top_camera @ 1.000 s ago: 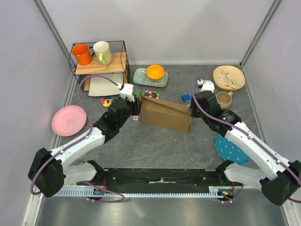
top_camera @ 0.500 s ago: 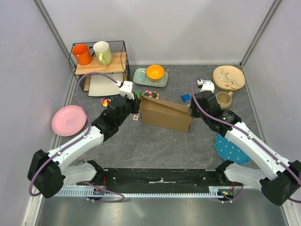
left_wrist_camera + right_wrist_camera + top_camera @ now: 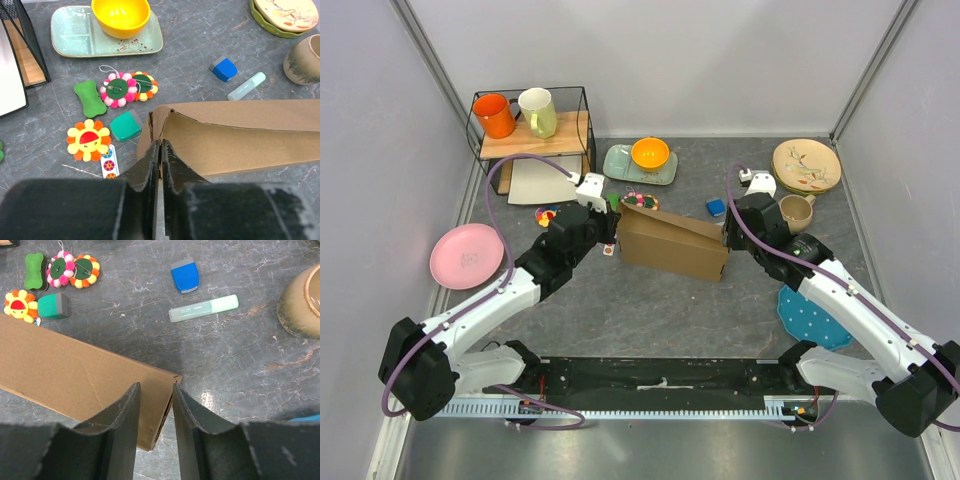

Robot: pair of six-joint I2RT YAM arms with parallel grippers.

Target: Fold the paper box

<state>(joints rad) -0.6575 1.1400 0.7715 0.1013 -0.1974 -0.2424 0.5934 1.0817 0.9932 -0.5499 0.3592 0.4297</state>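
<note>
The paper box [image 3: 672, 250] is a long brown cardboard piece lying mid-table, partly folded into a hollow shape. In the left wrist view its inside [image 3: 235, 142] shows and its left end flap runs up between my fingers. My left gripper [image 3: 612, 232] [image 3: 160, 146] is shut on that thin flap edge. My right gripper [image 3: 728, 233] [image 3: 156, 386] is at the box's right end with its jaws apart. The box's top panel [image 3: 75, 372] and its right corner lie under and between those jaws. I see no grip there.
Small felt toys [image 3: 127, 89], a sun badge [image 3: 89, 140] and a teal eraser [image 3: 126, 126] lie just behind the box's left end. A blue eraser [image 3: 184, 276], a mint marker [image 3: 202, 308] and a brown mug [image 3: 796, 212] sit near its right end. A pink plate [image 3: 467, 255] is far left.
The left gripper's jaws have closed onto the box's left end flap, and the left arm shifted slightly left and back. The right arm and the box have not moved.
</note>
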